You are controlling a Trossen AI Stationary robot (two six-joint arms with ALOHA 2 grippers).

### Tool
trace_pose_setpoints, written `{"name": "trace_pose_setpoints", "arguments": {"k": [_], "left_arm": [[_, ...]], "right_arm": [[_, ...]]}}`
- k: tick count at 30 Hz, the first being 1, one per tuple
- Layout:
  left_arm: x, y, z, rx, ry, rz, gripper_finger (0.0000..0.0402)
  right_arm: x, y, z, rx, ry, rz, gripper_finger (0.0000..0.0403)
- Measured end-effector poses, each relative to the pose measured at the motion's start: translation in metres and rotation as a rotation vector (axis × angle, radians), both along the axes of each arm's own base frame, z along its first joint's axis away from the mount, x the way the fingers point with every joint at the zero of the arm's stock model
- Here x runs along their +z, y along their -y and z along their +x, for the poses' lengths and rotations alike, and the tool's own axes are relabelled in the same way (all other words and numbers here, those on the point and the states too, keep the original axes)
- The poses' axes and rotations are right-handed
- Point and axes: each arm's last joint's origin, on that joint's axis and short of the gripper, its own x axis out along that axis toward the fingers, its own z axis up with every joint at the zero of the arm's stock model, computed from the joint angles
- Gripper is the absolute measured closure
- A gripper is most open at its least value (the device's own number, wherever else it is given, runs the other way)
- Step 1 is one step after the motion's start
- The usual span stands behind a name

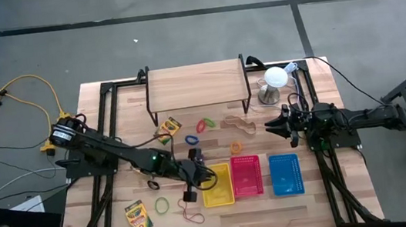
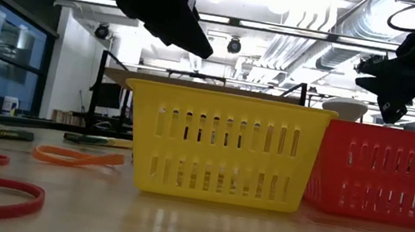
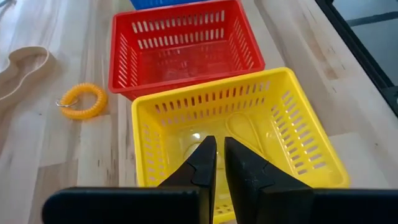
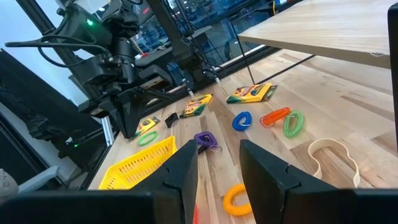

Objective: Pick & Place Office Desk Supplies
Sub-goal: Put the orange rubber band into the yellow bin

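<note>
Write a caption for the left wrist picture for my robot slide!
Left gripper hangs over the yellow slotted plastic basket, a pale loop lying inside, red slotted plastic basket just beyond.

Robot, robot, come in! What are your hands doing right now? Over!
Left gripper over yellow basket, fingers slightly apart, empty. Pale loop lies in the basket. Right gripper open, waiting by the white dome. Nothing blocking.
</note>
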Motion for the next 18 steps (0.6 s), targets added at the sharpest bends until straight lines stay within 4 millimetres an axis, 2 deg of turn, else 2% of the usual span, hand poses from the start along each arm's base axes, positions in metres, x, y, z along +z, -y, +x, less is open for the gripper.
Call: {"name": "trace_pose_setpoints", "arguments": {"k": [18], "left_arm": [[-0.0035,-0.0011,-0.0025,0.029,-0.047,-0.018,0.0375]], "right_arm": [[0.0000,0.0000,0.0000,0.000,0.000,0.000,0.0296]]}}
